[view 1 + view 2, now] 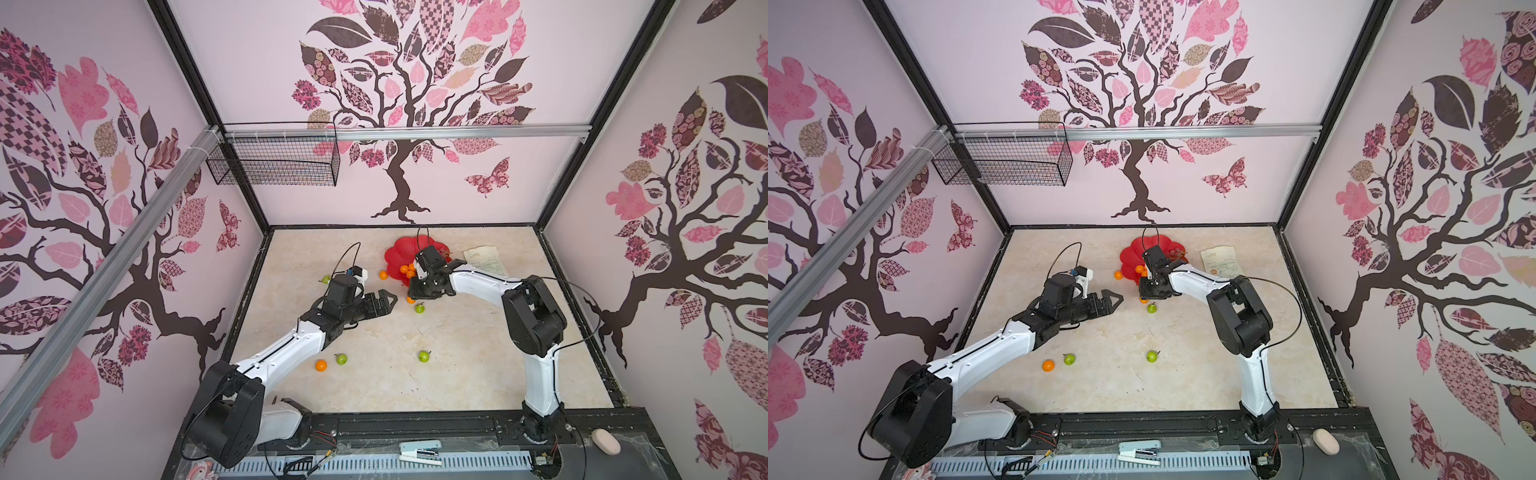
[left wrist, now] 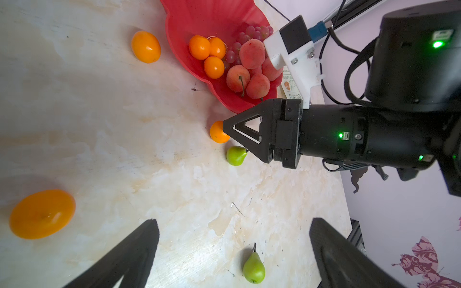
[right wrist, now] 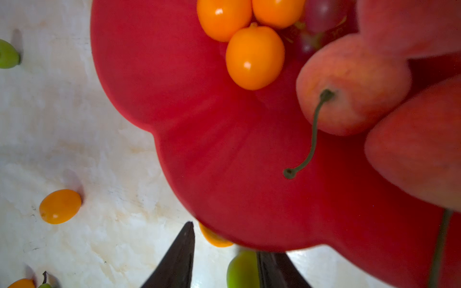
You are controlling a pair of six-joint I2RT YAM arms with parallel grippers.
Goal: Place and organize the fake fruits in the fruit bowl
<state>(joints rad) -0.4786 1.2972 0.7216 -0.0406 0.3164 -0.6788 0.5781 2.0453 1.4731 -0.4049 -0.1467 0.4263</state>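
The red flower-shaped fruit bowl (image 1: 397,251) (image 1: 1130,255) (image 2: 199,15) (image 3: 224,149) sits at the back centre. It holds three orange balls (image 2: 207,53), pink-red peaches (image 2: 252,53) and a dark red grape bunch (image 2: 249,33). My right gripper (image 1: 412,294) (image 1: 1144,296) (image 2: 224,128) (image 3: 224,239) hangs low at the bowl's near rim, partly open. An orange ball (image 2: 218,132) (image 3: 214,238) lies just past its tips. A green pear (image 1: 419,308) (image 2: 235,155) (image 3: 242,269) rests against one finger. My left gripper (image 1: 384,299) (image 1: 1113,300) (image 2: 237,249) stands wide open and empty above the table.
Loose fruits lie on the marble table: an orange ball (image 1: 383,274) left of the bowl, a pear (image 1: 326,279) further left, and an orange ball (image 1: 321,365) and two pears (image 1: 341,359) (image 1: 424,356) nearer the front. A printed paper packet (image 1: 486,259) lies right of the bowl. A black wire basket (image 1: 274,162) hangs on the back left wall.
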